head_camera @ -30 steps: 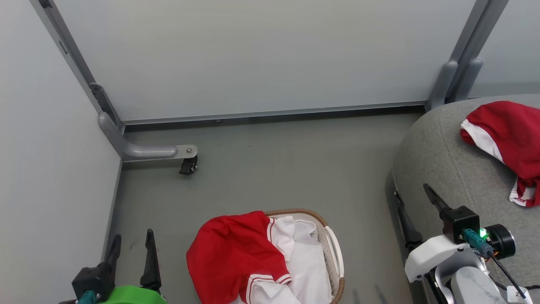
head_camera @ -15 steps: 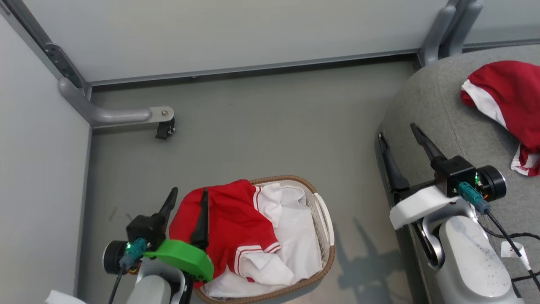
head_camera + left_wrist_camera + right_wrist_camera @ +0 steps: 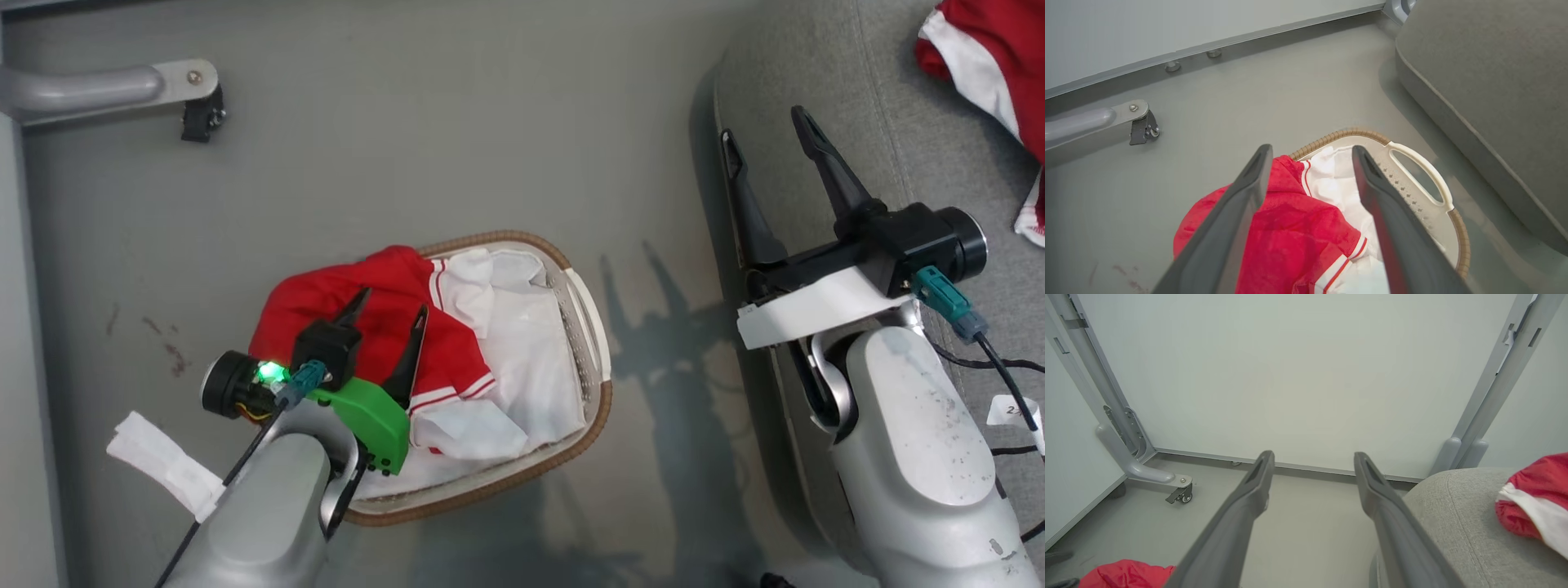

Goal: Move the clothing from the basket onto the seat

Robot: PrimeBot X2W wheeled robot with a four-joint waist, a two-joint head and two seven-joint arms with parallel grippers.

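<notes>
While the left gripper [image 3: 1311, 149] has its two dark fingers [image 3: 1237, 220] spread wide with nothing pinched between them, I read it in the left wrist view as poised over the clothing [image 3: 1290, 228]. The red garment lies straight ahead of and below the tips, filling the gap between them and spilling toward the lower left of that frame. Whether the tips touch the cloth I cannot tell; they look just above it. In the head view the red heap sits at the left end of the basket [image 3: 604, 388], draped over the woven rim there. Its long side runs across the frame from centre left down toward the striped cuff at centre, so the open fingers seem to lie roughly across it rather than along it. White cloth takes up the basket's right half. The right gripper [image 3: 762, 124], likewise spread and empty, hangs at the upper right of the head view over the edge of the seat [image 3: 898, 122], well apart from the basket. Another red piece [image 3: 1004, 33] lies on the cushion in the top right corner. I judge the left arm nearer by far, and the coming move a short drop onto the red fold.
</notes>
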